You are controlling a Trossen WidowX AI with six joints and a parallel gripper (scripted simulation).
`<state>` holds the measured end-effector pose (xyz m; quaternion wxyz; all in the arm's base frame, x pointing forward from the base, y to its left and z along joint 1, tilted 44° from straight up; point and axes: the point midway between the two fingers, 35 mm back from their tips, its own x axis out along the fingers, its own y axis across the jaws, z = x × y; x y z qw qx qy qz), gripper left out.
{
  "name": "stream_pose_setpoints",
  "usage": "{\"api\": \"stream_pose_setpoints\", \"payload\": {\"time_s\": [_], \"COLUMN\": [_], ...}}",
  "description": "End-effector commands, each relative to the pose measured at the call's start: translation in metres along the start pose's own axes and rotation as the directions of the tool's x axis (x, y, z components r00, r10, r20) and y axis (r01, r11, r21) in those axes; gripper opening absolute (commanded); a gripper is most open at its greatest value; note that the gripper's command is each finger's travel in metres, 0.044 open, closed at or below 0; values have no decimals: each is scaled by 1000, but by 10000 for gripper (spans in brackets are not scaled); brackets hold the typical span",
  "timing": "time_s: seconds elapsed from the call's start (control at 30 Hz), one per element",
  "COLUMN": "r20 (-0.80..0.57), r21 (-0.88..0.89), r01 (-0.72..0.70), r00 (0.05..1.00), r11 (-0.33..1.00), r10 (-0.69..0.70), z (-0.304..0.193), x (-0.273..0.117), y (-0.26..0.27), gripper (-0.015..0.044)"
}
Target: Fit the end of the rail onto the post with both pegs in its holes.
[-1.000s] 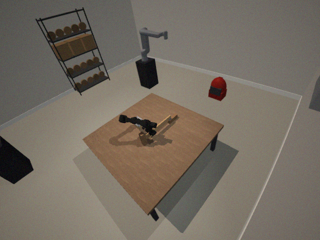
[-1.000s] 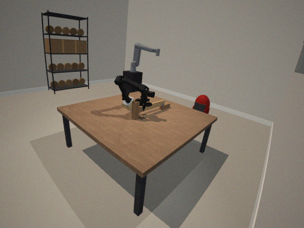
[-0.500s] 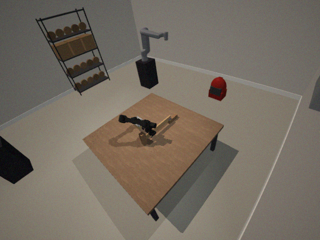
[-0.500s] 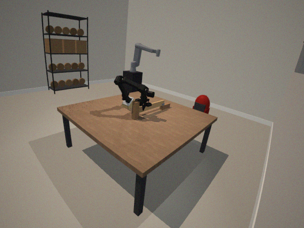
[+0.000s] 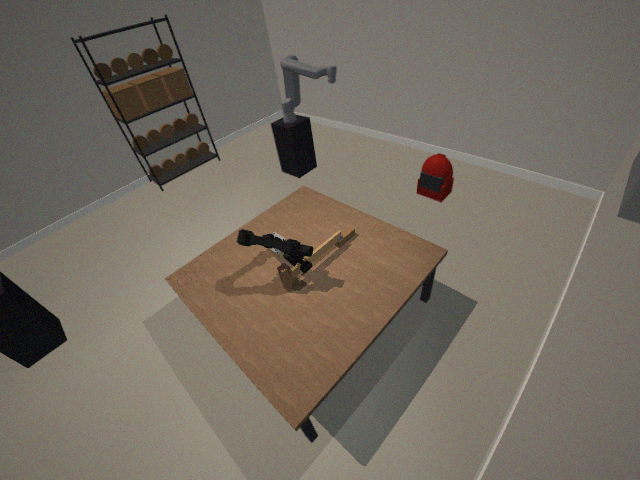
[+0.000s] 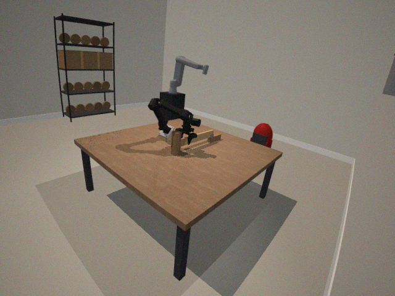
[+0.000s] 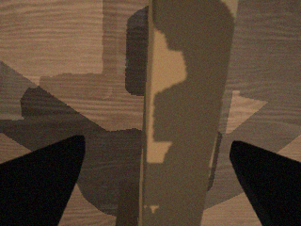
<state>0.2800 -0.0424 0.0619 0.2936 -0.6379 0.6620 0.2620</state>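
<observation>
- We see our gripper (image 7: 152, 176) with its jaws spread wide, gripping nothing; in the wrist view the two dark fingertips stand well apart on either side of the rail (image 7: 185, 118), with table grain showing in both gaps.
- The rail lies directly below the hand, and its long axis runs straight up the wrist view, between the fingers and away from us.
- In the exterior view the rail (image 6: 203, 134) runs from the post (image 6: 175, 143) on the near left to the footboard block (image 6: 214, 138) on the far right, and it looks roughly level rather than sloping to the table.
- We cannot tell from any view whether the rail's end touches the post or whether the pegs are fully in; the gripper (image 6: 186, 135) and arm hide that joint.
- We judge the release to be the step in hand, so the coming move is a withdrawal, and the safest way out is straight up, across the rail's axis, with the fingers kept wide.
- Open room: the table (image 5: 330, 330) stretches broadly to the near side and right of the rail; its edges are well away from the hand.
- A sideways drift could nudge the rail off the pegs, so we would avoid any.
</observation>
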Motion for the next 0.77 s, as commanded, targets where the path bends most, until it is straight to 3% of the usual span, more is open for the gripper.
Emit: {"api": "stream_pose_setpoints", "payload": {"time_s": [0.0,0.3,0.73], "r20": [0,-1,-1], "r21": [1,-3,-3], "r01": [1,4,4], "r00": [1000,1000,1000], "r11": [1000,1000,1000], "r10": [-1,-5,-5], "z": [0,31,31], "x": [0,-30,-30], "y": [0,0,0], "gripper": [440,440,440]}}
